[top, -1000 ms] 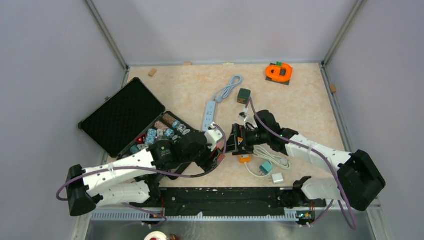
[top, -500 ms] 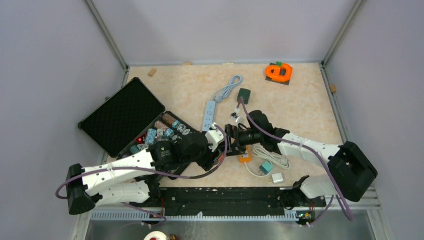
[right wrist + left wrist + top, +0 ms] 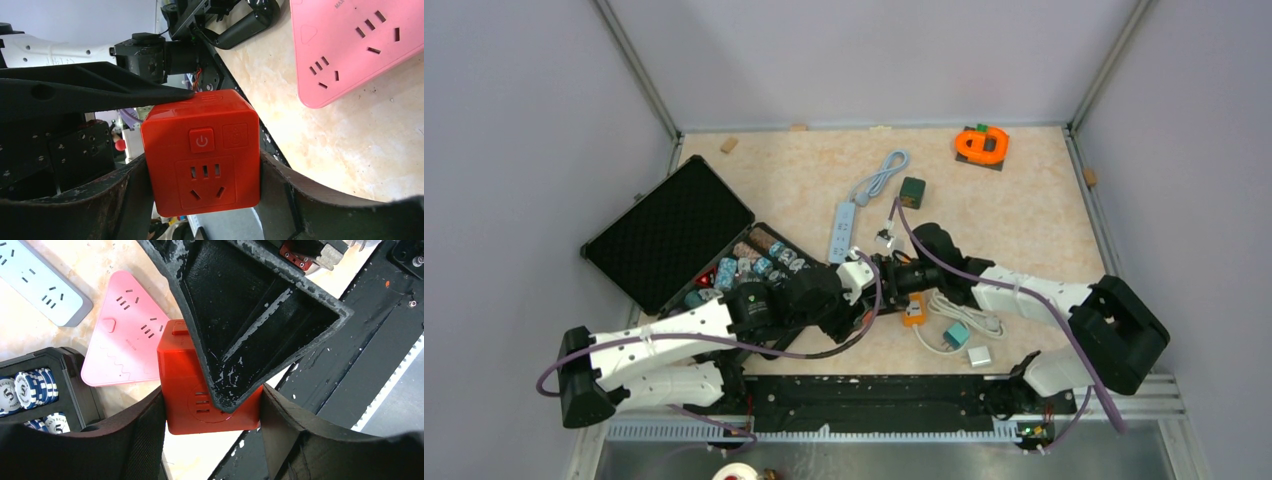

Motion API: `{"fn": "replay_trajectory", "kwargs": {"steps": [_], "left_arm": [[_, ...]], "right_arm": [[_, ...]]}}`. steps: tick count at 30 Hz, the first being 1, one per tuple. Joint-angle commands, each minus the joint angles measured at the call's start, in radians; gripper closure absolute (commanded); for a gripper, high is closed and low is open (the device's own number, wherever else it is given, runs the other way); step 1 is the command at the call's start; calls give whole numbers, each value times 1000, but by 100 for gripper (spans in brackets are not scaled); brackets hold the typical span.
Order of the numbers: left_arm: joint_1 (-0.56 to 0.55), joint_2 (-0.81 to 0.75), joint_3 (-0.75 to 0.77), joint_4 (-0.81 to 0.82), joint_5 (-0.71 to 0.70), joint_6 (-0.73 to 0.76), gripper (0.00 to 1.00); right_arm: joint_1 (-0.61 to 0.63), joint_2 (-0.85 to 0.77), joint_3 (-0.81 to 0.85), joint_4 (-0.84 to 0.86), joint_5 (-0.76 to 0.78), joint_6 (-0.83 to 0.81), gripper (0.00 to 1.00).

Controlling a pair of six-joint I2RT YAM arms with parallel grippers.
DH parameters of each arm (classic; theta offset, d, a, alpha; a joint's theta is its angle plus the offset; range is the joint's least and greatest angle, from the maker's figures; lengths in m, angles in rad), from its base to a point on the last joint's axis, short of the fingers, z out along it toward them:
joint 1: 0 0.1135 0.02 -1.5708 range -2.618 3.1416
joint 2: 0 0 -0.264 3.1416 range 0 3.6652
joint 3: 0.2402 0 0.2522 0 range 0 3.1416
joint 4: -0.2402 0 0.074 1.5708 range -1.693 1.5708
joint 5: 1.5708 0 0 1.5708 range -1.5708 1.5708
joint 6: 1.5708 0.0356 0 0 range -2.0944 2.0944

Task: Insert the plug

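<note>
A red cube plug adapter (image 3: pixel 202 155) with a power button and socket holes hangs above the table, and my left gripper holds it. In the left wrist view my left gripper (image 3: pixel 212 410) is shut on the cube (image 3: pixel 185 390), its fingers pressed to two opposite sides. One black finger (image 3: pixel 250 315) of the right gripper lies across the cube's top. In the right wrist view my right gripper (image 3: pixel 202 180) is closing on the other two sides. From above the grippers meet at the table's middle (image 3: pixel 871 283) and hide the cube. A pink triangular socket strip (image 3: pixel 125 340) lies just beyond.
A pale power strip (image 3: pixel 841 230) with its cable lies behind the grippers. An open black case (image 3: pixel 674 235) with poker chips stands at the left. A white coiled cable with a teal adapter (image 3: pixel 957 334) lies at the near right. A green cube (image 3: pixel 912 191) and an orange object (image 3: pixel 982 145) sit further back.
My right arm has moved left to the left gripper, and its jaws are closing from wide open onto the red cube. The left arm has held still.
</note>
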Motion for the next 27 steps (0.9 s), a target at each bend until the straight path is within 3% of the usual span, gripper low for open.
{"fn": "replay_trajectory", "kwargs": {"steps": [1, 4, 5, 6, 7, 10, 14, 16, 17, 20, 21, 27], "left_arm": [[-5, -9, 30, 77, -19, 10, 93], [-5, -13, 20, 88, -15, 14, 87], [-5, -15, 16, 92, -16, 16, 86], [-5, -17, 12, 94, -19, 16, 85], [-5, -19, 9, 96, -21, 17, 85], [-5, -19, 5, 103, -24, 14, 85], [-5, -19, 0, 113, -39, 9, 80], [-6, -14, -3, 117, -44, 8, 73], [-5, -10, -2, 118, -43, 6, 62], [-6, -3, 3, 124, -46, -10, 14], [-5, -1, 4, 131, -48, -16, 3], [6, -19, 2, 160, -125, -143, 1]], "right_arm": [[6, -31, 50, -9, 33, -36, 34], [6, -39, 56, -45, 57, -58, 40], [6, -42, 59, -58, 61, -67, 49], [7, -44, 62, -69, 65, -78, 66], [7, -45, 68, -83, 71, -87, 76], [7, -57, 73, -114, 101, -111, 95], [7, -68, 73, -165, 131, -129, 100], [7, -73, 73, -178, 143, -136, 100], [7, -77, 73, -188, 153, -142, 100], [6, -90, 82, -254, 238, -185, 100], [5, -91, 90, -289, 279, -212, 100], [4, -52, 86, -425, 489, -303, 100]]}}
